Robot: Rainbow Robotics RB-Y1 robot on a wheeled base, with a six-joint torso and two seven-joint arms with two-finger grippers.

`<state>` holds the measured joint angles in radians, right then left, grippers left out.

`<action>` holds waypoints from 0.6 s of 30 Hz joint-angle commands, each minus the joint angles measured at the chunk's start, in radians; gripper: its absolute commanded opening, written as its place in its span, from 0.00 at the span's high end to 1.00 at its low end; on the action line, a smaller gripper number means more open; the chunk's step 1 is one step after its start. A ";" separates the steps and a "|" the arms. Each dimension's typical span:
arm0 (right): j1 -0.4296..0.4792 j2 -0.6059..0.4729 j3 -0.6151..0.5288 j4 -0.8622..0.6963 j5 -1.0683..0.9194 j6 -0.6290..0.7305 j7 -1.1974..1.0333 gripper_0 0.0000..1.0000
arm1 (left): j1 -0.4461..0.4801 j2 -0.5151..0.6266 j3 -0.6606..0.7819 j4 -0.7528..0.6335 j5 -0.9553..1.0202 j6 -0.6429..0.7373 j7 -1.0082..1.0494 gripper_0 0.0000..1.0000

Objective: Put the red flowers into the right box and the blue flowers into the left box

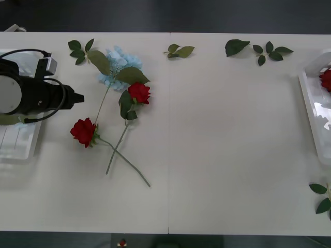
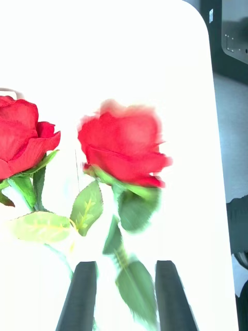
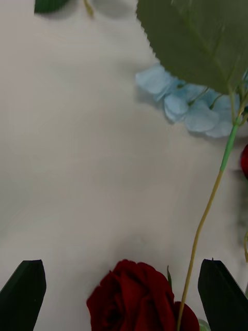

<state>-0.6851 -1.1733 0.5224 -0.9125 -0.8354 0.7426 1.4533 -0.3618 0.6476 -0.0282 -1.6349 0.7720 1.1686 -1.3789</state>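
Now, your right box (image 1: 310,101), a translucent white tray at the desk's (image 1: 222,144) right edge, holds a red rose (image 1: 326,79); the right wrist view shows two blooms there, one with its stem between the right tool's (image 2: 125,295) black fingers, which sit narrowly apart. Your left tool (image 3: 124,295) gapes wide above another rose (image 1: 84,131) on the desk near the left box (image 1: 18,147). A blue flower (image 1: 118,67) lies beside a third rose (image 1: 138,92).
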 commanded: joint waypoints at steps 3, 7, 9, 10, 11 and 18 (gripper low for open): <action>-0.011 -0.009 -0.021 -0.002 -0.001 0.000 0.027 0.00 | 0.124 -0.026 0.053 -0.221 -0.103 0.149 0.270 0.07; -0.011 -0.008 -0.021 -0.011 -0.013 0.003 0.027 0.00 | 0.133 -0.042 0.056 -0.335 -0.157 0.306 0.420 0.00; -0.011 -0.008 -0.022 -0.026 -0.017 0.021 0.024 0.00 | 0.133 -0.054 0.056 -0.385 -0.188 0.370 0.494 0.00; -0.011 -0.009 -0.022 -0.040 -0.022 0.032 0.021 0.00 | 0.132 -0.063 0.056 -0.402 -0.203 0.402 0.543 0.00; -0.011 -0.011 -0.021 -0.049 -0.025 0.038 0.019 0.00 | 0.130 -0.068 0.056 -0.408 -0.212 0.414 0.563 0.00; -0.008 -0.040 -0.022 -0.178 -0.131 0.133 -0.011 0.00 | 0.104 -0.108 -0.073 -0.413 -0.433 0.447 0.750 0.00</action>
<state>-0.6852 -1.1740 0.5224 -1.0258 -0.9272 0.8528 1.4531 -0.2206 0.5364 -0.0181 -2.0285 0.4247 1.6154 -0.6359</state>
